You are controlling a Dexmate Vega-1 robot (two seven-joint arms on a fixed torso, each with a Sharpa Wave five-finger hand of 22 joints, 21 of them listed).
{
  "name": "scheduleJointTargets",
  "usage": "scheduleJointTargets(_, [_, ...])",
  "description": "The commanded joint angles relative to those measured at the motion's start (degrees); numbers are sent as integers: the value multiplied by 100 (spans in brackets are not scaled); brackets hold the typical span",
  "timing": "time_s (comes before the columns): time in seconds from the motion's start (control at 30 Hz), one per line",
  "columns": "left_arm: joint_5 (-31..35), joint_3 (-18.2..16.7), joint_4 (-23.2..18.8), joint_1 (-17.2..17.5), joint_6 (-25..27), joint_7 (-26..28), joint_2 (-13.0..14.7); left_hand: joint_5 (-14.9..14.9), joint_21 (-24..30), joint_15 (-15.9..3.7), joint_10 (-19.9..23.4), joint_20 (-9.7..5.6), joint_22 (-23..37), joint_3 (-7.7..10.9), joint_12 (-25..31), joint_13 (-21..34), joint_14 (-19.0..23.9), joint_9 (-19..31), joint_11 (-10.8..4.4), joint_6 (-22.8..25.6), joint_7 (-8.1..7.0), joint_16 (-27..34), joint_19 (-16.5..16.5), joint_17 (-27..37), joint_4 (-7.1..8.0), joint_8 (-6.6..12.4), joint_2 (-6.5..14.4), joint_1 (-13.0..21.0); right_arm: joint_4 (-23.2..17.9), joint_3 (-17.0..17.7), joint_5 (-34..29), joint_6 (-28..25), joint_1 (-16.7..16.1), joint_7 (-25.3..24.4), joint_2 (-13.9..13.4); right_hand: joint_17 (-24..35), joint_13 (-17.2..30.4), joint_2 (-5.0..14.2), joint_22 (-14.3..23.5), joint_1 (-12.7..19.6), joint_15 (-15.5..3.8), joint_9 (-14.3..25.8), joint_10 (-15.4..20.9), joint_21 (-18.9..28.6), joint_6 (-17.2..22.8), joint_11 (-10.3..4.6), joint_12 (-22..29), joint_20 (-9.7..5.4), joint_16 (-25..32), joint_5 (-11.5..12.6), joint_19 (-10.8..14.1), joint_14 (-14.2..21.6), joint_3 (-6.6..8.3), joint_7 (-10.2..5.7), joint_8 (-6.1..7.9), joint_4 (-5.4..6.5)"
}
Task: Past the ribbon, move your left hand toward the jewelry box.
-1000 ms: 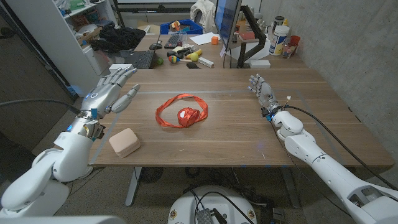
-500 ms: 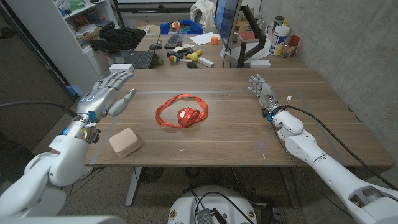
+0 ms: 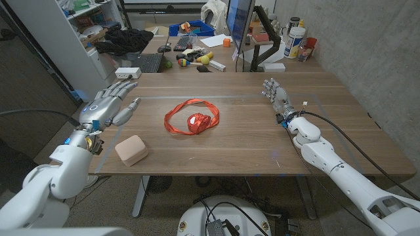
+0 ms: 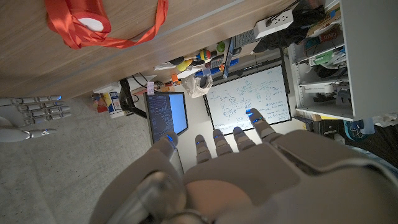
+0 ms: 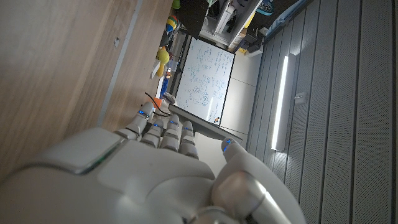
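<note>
Beyond jewelry box (image 3: 130, 150), left robot hand (image 3: 108, 103).

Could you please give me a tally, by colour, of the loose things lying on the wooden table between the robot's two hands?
Red: 1, the ribbon, a loose loop near the table's middle.
Pale pink: 1, the jewelry box, near the front edge on the robot's left.
Total: 2.
</note>
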Motion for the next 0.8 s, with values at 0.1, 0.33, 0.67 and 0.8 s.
scheduleJointTargets(0.1, [-29, -46, 1, 34, 144, -223, -70, -26, -18, -91, -5, 68, 27, 46, -14, 11, -76, 28, 12, 37, -10, 4, -491, 26, 15, 4, -23, 58, -48, -15, -42, -40, -14, -54, -11, 17, 20, 301, 22, -61, -8, 15, 39, -19, 41, -25, 31, -256, -19, 21, 14, -31, 21, 25, 31, 38])
scheduleJointTargets(0.33, [-44, -60, -6, 51, 259, -380, -70, -34, -21, -84, -12, 77, 28, 48, -17, 13, -78, 29, 25, 29, -10, 7, -491, 29, 22, -4, -29, 58, -38, -27, -46, -54, -8, -52, -5, 16, 20, 304, 22, -56, -11, 15, 39, -27, 38, -23, 31, -254, -20, 23, 17, -31, 24, 22, 31, 33])
scheduleJointTargets(0.67, [-41, -54, -2, 51, 417, -573, -37, -44, -25, -86, -16, 94, 29, 51, -20, 15, -78, 31, 29, 46, -8, 12, -490, 32, 32, -1, -35, 56, -10, -42, -53, -60, 9, -40, 4, 17, 20, 306, 23, -58, -13, 15, 49, -40, 40, -23, 35, -257, -20, 23, 22, -31, 24, 21, 32, 33])
scheduleJointTargets(0.8, [-32, -54, 5, 54, 450, -606, -21, -47, -30, -85, -11, 90, 29, 52, -18, 16, -78, 32, 33, 59, -7, 14, -497, 33, 35, 3, -37, 55, -3, -42, -48, -62, 8, -34, 4, 15, 20, 308, 23, -54, -4, 15, 42, -46, 39, -26, 32, -254, -19, 24, 26, -28, 26, 24, 32, 29])
